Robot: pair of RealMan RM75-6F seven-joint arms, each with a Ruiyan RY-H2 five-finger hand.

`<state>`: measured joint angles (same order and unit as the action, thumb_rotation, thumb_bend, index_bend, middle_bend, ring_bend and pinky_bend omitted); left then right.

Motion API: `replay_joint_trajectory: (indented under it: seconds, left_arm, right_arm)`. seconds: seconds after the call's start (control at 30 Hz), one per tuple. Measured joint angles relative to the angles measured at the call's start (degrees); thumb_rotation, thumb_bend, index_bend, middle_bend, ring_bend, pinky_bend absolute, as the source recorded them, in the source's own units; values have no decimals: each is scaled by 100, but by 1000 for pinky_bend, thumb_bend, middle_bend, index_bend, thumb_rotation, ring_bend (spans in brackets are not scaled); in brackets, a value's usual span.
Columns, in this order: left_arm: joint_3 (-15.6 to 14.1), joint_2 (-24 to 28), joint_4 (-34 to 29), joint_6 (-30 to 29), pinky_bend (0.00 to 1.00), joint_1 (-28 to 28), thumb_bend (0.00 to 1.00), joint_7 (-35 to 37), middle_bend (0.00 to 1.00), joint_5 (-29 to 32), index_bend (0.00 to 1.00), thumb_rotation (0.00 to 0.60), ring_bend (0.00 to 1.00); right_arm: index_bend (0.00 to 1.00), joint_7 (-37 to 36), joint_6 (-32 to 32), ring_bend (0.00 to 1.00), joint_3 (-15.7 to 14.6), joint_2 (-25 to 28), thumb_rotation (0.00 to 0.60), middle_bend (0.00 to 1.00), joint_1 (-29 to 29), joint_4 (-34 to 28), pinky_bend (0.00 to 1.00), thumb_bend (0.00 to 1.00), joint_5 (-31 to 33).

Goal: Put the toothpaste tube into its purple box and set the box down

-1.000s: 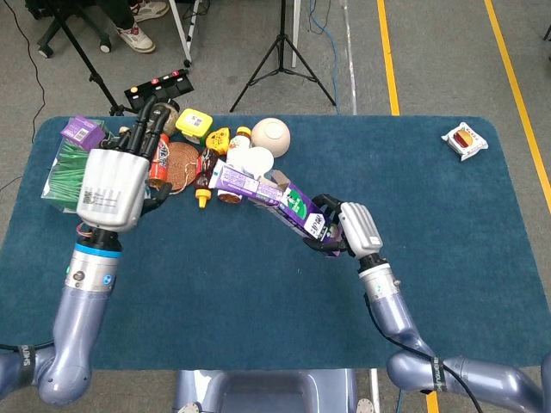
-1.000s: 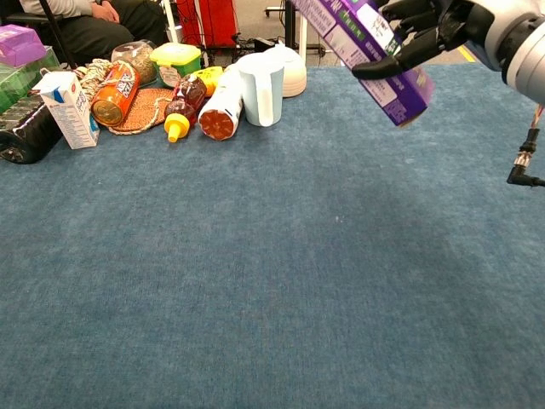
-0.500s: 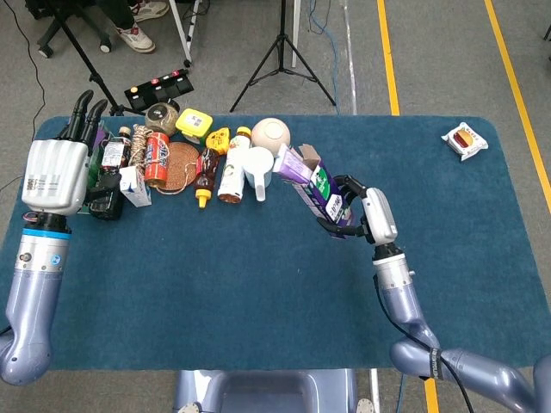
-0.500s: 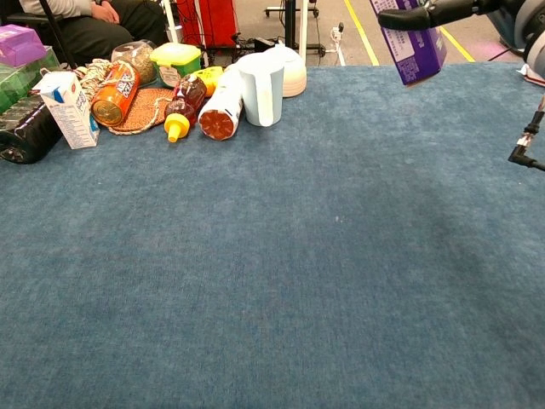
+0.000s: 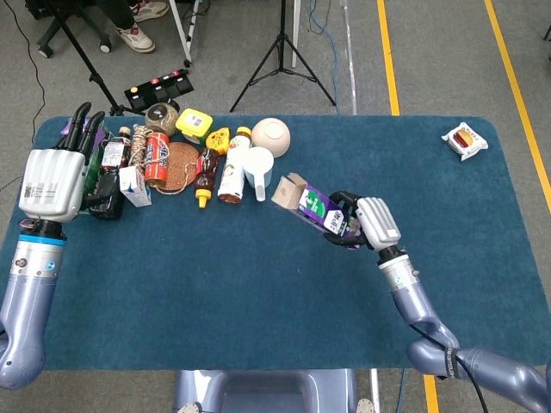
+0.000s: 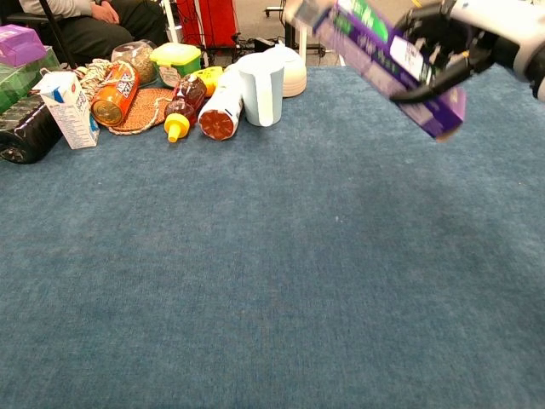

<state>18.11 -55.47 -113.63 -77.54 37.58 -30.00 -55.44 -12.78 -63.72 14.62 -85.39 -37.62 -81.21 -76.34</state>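
Gripping the purple box (image 5: 314, 209), the right hand (image 5: 366, 224) holds it tilted above the bench (image 5: 258, 284). The left hand (image 5: 53, 179) hangs empty, fingers apart.

Legible text: none. Purple box (image 6: 387, 61), held aloft by the right robot hand (image 5: 368, 225): green and white label panels, print too blurred to read. Left robot hand (image 5: 52, 182): small dark marking on its white back, illegible. White carton (image 6: 71, 107), orange can (image 6: 116, 92) and yellow-lidded container (image 6: 176, 57) on the counter (image 6: 272, 281): printed graphics, no words resolvable.
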Motion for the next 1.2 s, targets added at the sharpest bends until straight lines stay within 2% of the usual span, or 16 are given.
replay_joint_trajectory:
  seconds: [0.13,0.5,0.57,0.63,0.7,0.8,0.93,1.03,1.2]
  left_arm:
    - [-162,-71,181,41,632,-130,193,190,0,-157,0,600,306]
    - [-551,-378,1093,277,627,-563,193,1226,0,-531,0,600,295]
    - [-589,-406,1240,327,621,-629,194,1390,0,-544,0,600,295]
    - [-623,-427,1383,365,611,-692,193,1540,0,-622,0,600,292]
    - [-649,-435,1449,387,583,-739,193,1636,0,-708,0,600,278]
    - [-690,-418,1467,429,531,-789,193,1745,0,-840,0,600,237]
    - [-773,-350,1441,489,391,-869,156,1972,0,-1102,0,600,118]
    - [-928,-260,1402,488,273,-1027,97,2144,0,-1321,0,600,11]
    - [-1173,-142,1397,305,218,-1414,60,2527,0,-1573,0,600,0]
  right_arm:
    - [548,527,318,574,-399,184,600,595,-65,75,694,472,-281]
    - [537,1297,687,548,-689,35,600,580,-204,341,677,407,-377]
    - [462,1453,749,486,-745,-18,600,518,-213,457,636,307,-363]
    - [285,1596,850,355,-805,-66,600,365,-218,558,538,96,-323]
    - [163,1648,950,240,-830,-69,600,240,-222,559,446,6,-248]
    - [85,1746,1117,124,-828,-1,600,130,-234,400,337,0,-62]
    - [64,1980,1278,54,-775,226,600,66,-247,-26,244,0,255]
    - [59,2056,1221,30,-749,491,600,49,-176,-443,193,0,366]
    - [59,1999,690,28,-784,1107,600,48,143,-958,183,0,185]
